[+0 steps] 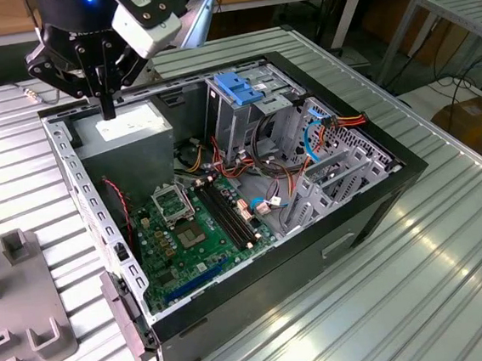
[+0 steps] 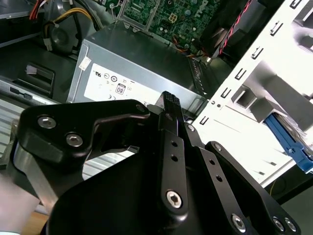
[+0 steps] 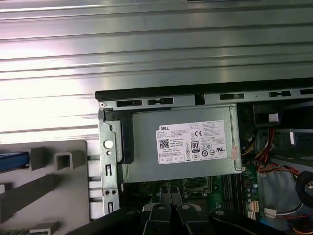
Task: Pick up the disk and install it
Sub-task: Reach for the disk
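Note:
My gripper hangs over the back corner of the open computer case, just above the grey power supply. Its black fingers are shut together with nothing between them, as both wrist views show. The disk appears as a bright blue carrier edge standing in the grey holder block outside the case, beside the case wall. The second wrist view shows the same blue frame beyond the perforated case wall. The gripper is well apart from it.
Inside the case lie the green motherboard, a grey drive cage topped by a larger blue bracket, a thin blue data cable and red and orange wire bundles. The case stands on a ribbed metal table.

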Robot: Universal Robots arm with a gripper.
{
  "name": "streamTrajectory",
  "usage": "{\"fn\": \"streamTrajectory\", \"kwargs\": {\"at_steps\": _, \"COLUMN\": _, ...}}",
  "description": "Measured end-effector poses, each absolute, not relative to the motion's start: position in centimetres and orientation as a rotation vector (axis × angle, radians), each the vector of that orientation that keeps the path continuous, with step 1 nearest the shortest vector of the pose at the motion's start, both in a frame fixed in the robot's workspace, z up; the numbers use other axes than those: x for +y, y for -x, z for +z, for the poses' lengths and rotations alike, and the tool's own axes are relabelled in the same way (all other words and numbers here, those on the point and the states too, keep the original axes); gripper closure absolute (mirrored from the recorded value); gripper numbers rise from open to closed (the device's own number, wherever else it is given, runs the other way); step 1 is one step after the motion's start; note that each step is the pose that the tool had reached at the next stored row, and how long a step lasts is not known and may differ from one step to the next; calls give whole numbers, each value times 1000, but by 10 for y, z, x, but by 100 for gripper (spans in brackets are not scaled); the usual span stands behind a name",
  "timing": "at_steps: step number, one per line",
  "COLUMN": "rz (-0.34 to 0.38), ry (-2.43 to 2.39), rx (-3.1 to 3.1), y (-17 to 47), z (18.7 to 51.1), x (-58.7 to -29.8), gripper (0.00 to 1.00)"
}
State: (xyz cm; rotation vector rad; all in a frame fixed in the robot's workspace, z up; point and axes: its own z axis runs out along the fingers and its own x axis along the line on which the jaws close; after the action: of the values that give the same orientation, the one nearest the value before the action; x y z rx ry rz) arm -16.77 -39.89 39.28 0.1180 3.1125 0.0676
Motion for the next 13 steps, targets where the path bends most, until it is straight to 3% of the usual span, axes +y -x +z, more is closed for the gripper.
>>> {"fn": "streamTrajectory", "kwargs": {"at_steps": 13, "rz": 68, "ry": -118, "rx": 3112, "y": 183, "z": 393, "x": -399, "gripper": 90}}
